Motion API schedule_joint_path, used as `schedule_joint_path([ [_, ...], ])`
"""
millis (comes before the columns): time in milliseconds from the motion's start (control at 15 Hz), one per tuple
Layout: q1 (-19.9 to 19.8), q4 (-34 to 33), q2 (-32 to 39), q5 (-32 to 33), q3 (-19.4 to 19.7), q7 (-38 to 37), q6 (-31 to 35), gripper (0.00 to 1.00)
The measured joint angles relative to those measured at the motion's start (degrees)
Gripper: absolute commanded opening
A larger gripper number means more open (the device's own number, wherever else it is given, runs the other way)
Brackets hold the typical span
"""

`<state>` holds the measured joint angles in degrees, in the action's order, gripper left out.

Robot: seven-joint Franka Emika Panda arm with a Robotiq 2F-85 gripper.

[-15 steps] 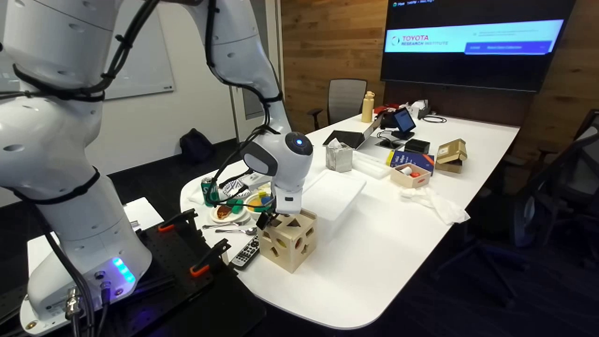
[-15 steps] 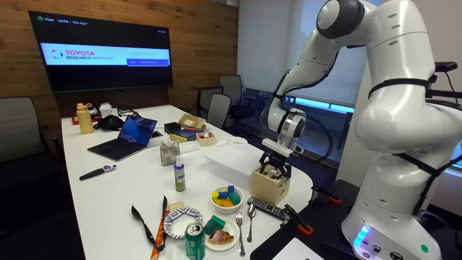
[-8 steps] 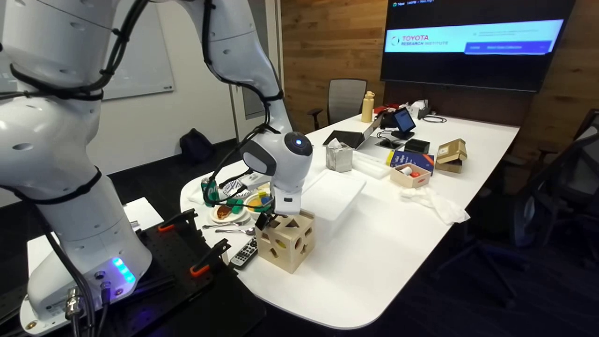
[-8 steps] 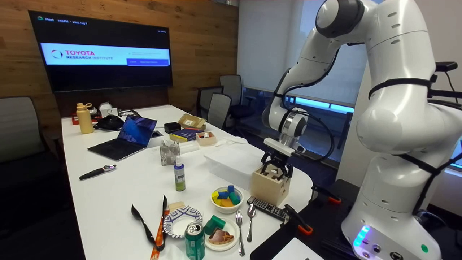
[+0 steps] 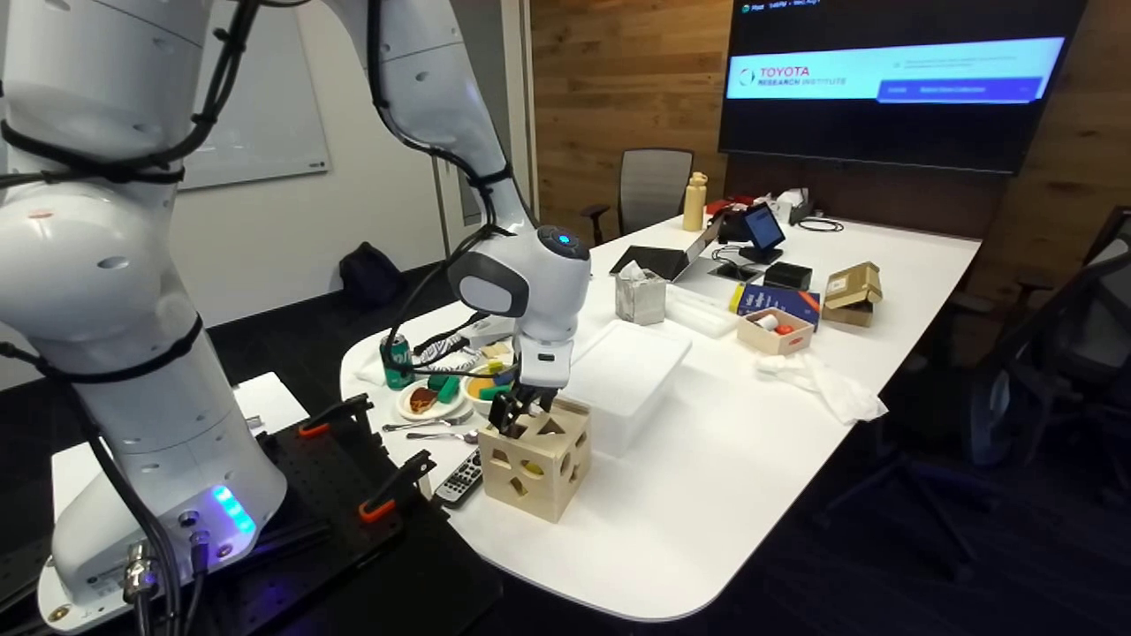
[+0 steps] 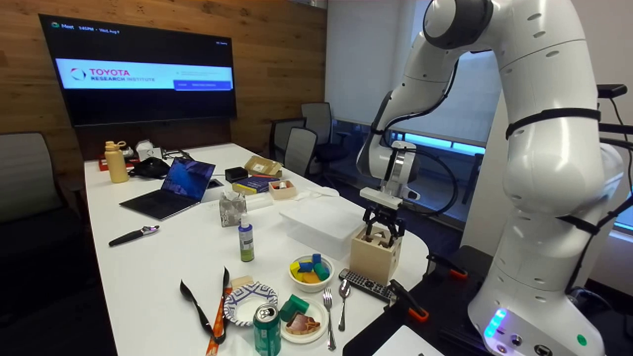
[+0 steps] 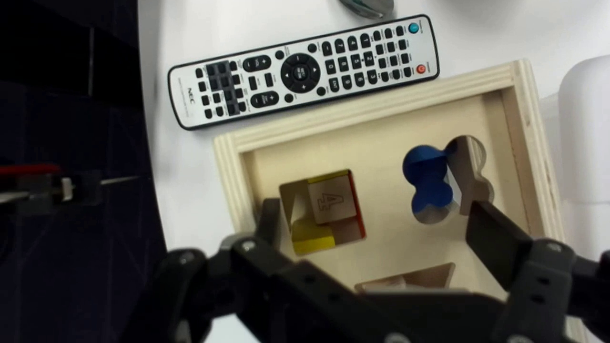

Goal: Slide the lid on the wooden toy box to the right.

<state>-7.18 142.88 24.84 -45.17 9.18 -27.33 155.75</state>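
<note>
The tool [image 7: 375, 212] is standing spread wide over the lid [image 7: 382, 190], gripping nothing. The box [image 6: 371, 260] is sitting beside the remote [image 7: 303, 102].

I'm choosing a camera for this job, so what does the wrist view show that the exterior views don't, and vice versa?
Only the wrist view: the block marked 4, visible beneath the lid.
Only the exterior views, both of them: the laptop, the yellow bottle and the wall screen.
Shared: the wooden toy box, the lid, the remote and the open gripper.
</note>
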Motion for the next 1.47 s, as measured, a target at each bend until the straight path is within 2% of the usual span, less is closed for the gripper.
schedule_joint_path([
  [200,2.94,0.17,0.00,4.22,2.34,-5.41,0.70,1.00],
  [533,6.33,1.19,0.09,10.92,4.98,-14.67,5.98,1.00],
  [800,7.19,1.87,0.18,14.24,5.55,-19.94,8.63,1.00],
  [1000,6.77,2.56,-0.68,13.83,4.62,-21.20,10.14,1.00],
  [1200,6.80,6.18,-3.90,11.43,3.12,-23.64,14.83,1.00],
  [1333,6.93,9.20,-6.18,7.32,1.46,-24.20,17.87,1.00],
  [1467,6.10,11.16,-7.54,1.49,-2.06,-24.16,20.36,1.00],
])
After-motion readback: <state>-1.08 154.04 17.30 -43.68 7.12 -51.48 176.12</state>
